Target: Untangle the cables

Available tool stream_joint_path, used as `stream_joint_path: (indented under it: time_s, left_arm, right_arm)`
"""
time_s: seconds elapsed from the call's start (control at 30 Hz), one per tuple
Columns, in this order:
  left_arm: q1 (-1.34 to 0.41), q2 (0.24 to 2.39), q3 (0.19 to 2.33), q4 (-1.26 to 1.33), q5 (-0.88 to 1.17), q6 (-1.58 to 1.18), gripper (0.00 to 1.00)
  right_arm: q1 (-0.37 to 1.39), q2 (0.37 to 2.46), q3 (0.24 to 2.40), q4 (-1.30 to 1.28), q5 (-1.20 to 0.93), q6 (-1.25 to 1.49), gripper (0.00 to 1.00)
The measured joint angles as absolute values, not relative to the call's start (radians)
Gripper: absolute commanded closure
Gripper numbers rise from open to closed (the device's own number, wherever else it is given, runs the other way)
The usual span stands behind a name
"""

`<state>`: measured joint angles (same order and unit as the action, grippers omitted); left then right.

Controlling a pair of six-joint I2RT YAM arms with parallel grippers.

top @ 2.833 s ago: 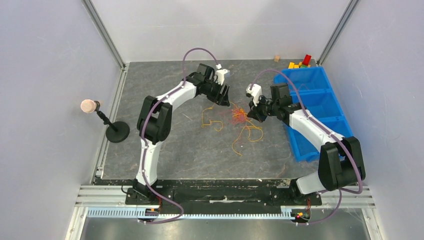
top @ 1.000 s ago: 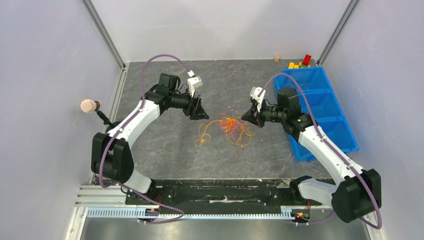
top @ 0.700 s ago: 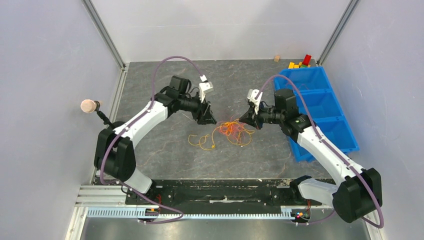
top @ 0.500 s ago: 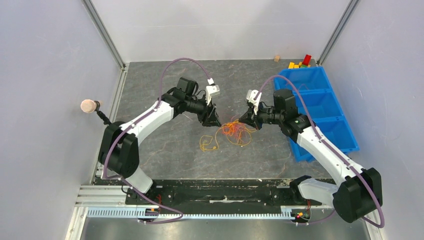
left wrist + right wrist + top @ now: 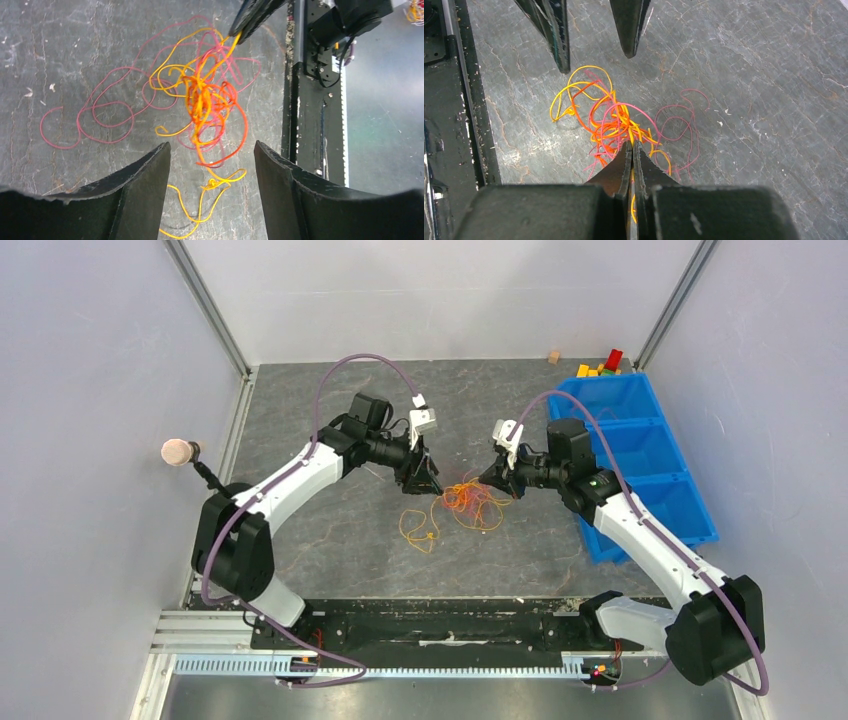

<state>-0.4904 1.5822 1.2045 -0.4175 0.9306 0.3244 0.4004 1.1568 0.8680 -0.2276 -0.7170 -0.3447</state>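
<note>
The cables (image 5: 465, 498) hang from my right gripper as a tangled knot of orange, yellow and red strands above the grey table between the two grippers, with a yellow loop (image 5: 418, 530) trailing toward the near left. My left gripper (image 5: 425, 480) hangs open just left of the knot. In the left wrist view its jaws (image 5: 211, 145) stand wide apart over the yellow loop (image 5: 210, 200), touching nothing. My right gripper (image 5: 495, 483) is shut on a yellow strand at the knot's right edge. The right wrist view shows that strand pinched between the closed fingers (image 5: 631, 145), with the tangle (image 5: 614, 125) just beyond.
A blue divided bin (image 5: 640, 450) stands to the right, with coloured blocks (image 5: 605, 365) behind it. A microphone on a black round stand (image 5: 235, 502) sits at the left. A black rail (image 5: 430, 625) runs along the near edge.
My left gripper has moved up and toward the near edge, staying open. The loose yellow loop has shifted a little. The right gripper has kept its hold and moved up and sideways.
</note>
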Motion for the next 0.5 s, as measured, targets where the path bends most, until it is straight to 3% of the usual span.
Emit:
stream_joint_path:
  time_s: [0.33, 0.43, 0.5]
  left_arm:
    - [-0.507, 1.574, 1.203, -0.412, 0.928, 0.324, 0.35]
    - [-0.524, 1.591, 1.203, -0.4, 0.9, 0.323, 0.42]
    - [-0.54, 1.606, 1.203, -0.393, 0.872, 0.323, 0.53]
  right_arm:
    - [0.4, 1.159, 0.866, -0.228, -0.717, -0.34, 1.0]
    - [0.4, 1.159, 0.866, -0.228, -0.717, -0.34, 1.0]
    - [0.4, 1.159, 0.866, -0.228, -0.716, -0.34, 1.0]
